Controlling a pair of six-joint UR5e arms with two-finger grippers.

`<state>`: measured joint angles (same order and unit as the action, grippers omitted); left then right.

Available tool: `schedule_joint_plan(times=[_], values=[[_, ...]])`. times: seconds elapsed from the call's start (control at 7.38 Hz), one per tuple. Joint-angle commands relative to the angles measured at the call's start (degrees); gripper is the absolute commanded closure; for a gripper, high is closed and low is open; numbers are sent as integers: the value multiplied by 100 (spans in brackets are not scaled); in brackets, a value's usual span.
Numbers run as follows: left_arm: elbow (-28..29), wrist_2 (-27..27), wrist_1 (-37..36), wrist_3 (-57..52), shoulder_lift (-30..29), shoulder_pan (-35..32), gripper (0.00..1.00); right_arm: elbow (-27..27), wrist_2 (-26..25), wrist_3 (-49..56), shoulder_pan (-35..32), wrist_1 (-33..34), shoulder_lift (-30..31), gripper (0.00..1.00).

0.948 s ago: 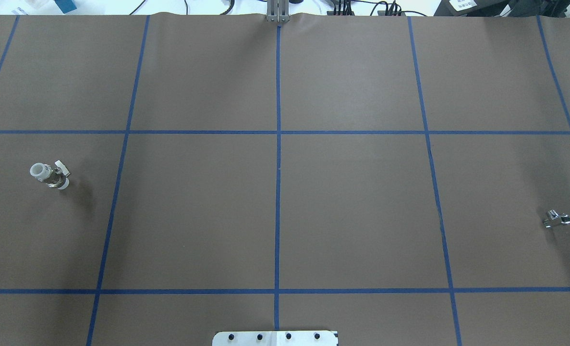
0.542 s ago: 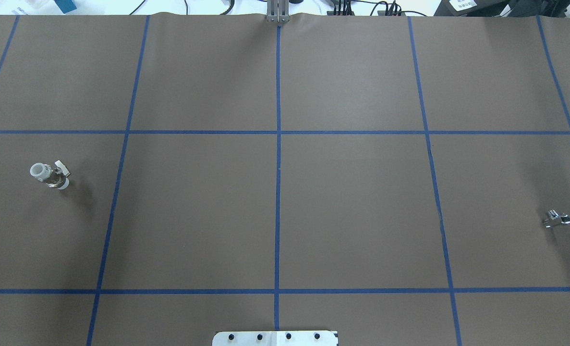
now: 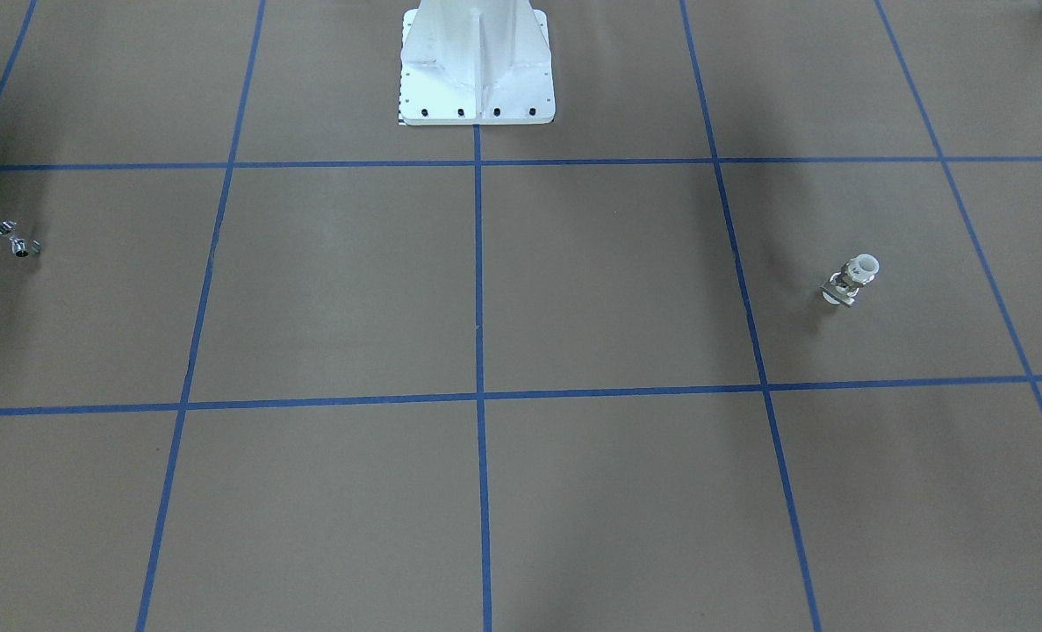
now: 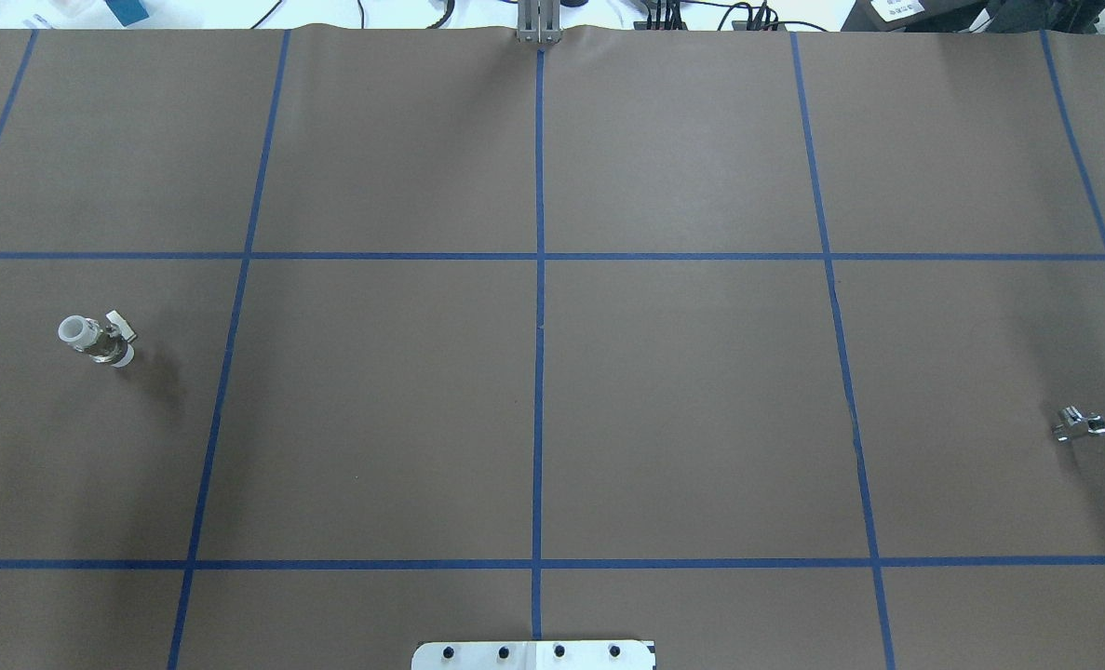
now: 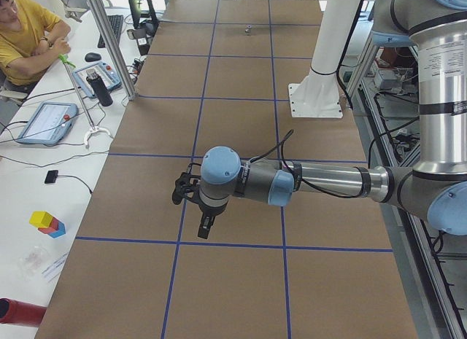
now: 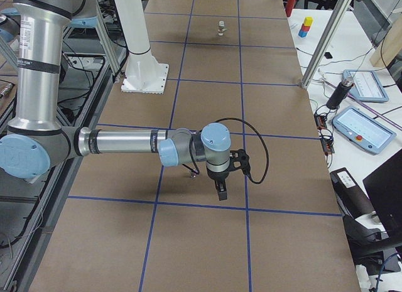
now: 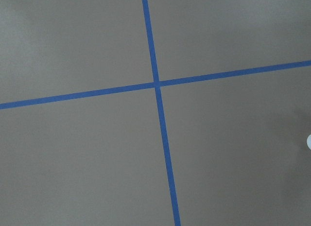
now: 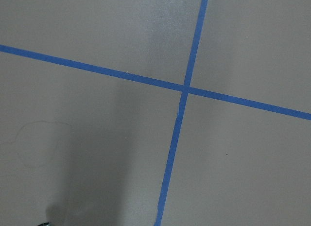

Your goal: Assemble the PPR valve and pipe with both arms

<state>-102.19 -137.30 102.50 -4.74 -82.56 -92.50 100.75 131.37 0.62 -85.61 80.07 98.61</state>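
Lying well apart from PPR valve (image 4: 96,340), tiny pipe (image 4: 1078,424) may skid if mis-pinched; L gripper (image 5: 206,224), R gripper (image 6: 220,190) fingers: can't tell.

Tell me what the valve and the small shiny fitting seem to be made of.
The PPR valve has white, matte ends that look like plastic. Its grey-tan middle glints, so that part is probably metal. The pipe shows bright, mirror-like highlights all over, which suggests chromed or polished metal. It is too small to say more.
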Motion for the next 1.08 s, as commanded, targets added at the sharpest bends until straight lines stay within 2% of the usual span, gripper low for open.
schedule_joint_plan(times=[0.0, 0.14, 0.27, 0.41, 0.54, 0.68, 0.81, 0.95], values=[[23, -138, 113, 139, -294, 22, 0, -3, 29, 0, 0, 0, 0, 0], [-20, -313, 156, 923, -391, 48, 0, -3, 38, 0, 0, 0, 0, 0], [-38, -315, 626, 1427, -418, 457, 0, -11, 38, 0, 0, 0, 0, 0], [5, -237, 1527, 1650, -280, 696, 0, -11, 38, 0, 0, 0, 0, 0], [6, -253, 1928, 2061, -226, 1055, 0, -38, 38, 0, 0, 0, 0, 0], [-3, -175, 1993, 2283, -234, 1485, 0, -29, 38, 0, 0, 0, 17, 0], [-20, -131, 2028, 2380, -225, 1637, 0, -38, 38, 0, 0, 0, 18, 0], [-29, 192, 2055, 2416, -225, 1987, 0, -38, 38, 0, 0, 0, 18, 0]])
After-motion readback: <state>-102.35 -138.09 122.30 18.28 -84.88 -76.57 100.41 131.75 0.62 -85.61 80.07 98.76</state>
